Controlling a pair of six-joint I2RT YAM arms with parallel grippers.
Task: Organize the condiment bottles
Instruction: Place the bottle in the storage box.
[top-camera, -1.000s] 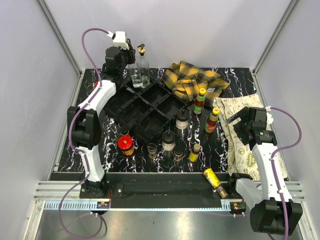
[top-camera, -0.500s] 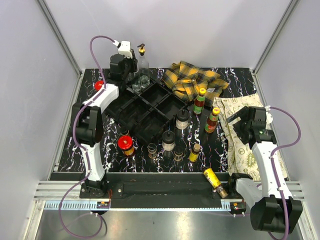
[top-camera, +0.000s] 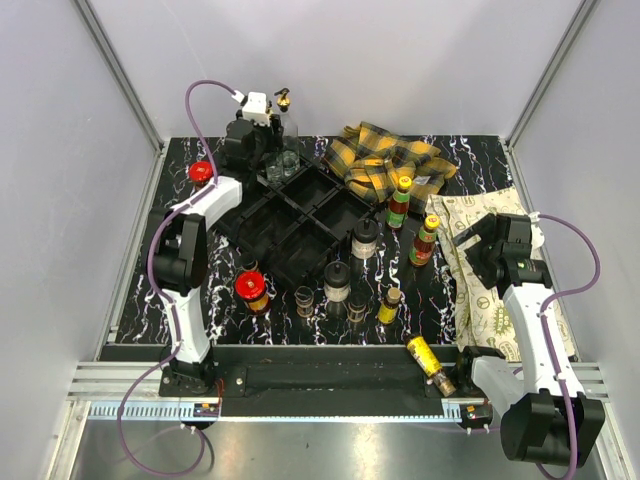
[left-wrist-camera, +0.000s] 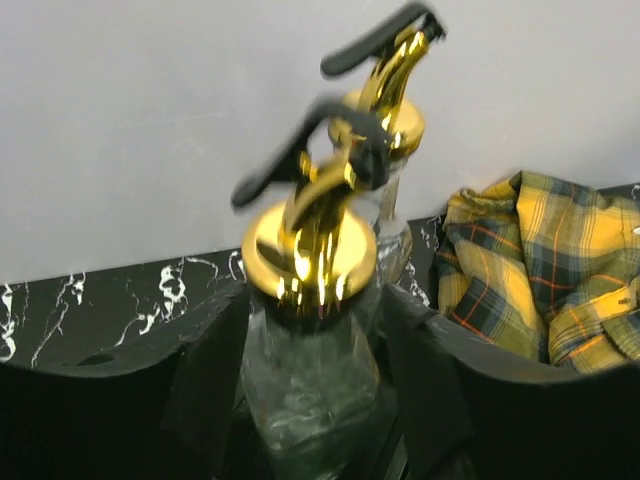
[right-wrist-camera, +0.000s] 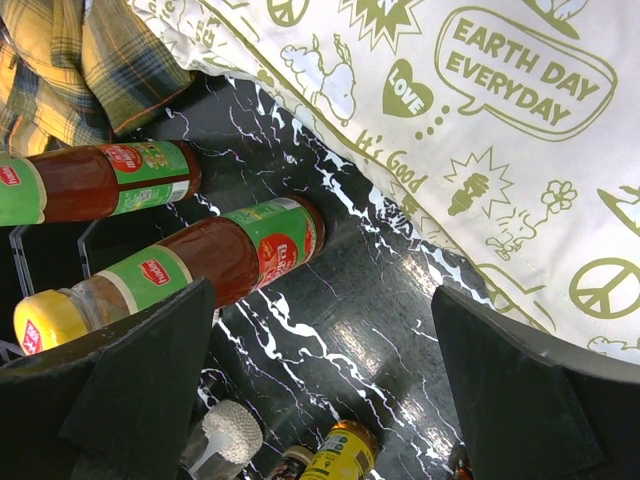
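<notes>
My left gripper (top-camera: 272, 150) is at the far back of the table. In the left wrist view it (left-wrist-camera: 315, 335) is shut on a clear gold-spouted glass bottle (left-wrist-camera: 310, 250), a finger against each side. A second such bottle (left-wrist-camera: 392, 125) stands just behind, its spout visible from above (top-camera: 284, 99). My right gripper (top-camera: 465, 240) is open and empty over bare marble (right-wrist-camera: 322, 300), beside two yellow-capped sauce bottles (right-wrist-camera: 200, 265) (top-camera: 400, 200). Red-lidded jars (top-camera: 252, 290) (top-camera: 200, 172), black-capped shakers (top-camera: 365, 238) and small bottles (top-camera: 390, 305) stand near the tray. One bottle (top-camera: 430, 362) lies at the front edge.
A black divided tray (top-camera: 290, 215) sits mid-left on the black marble table. A yellow plaid cloth (top-camera: 385, 160) lies at the back. A white printed cloth (top-camera: 500, 280) lies under my right arm. Grey walls enclose the table.
My left gripper has moved right and toward the front onto the near glass bottle, uncovering the red-lidded jar at far left. The right arm has hardly moved.
</notes>
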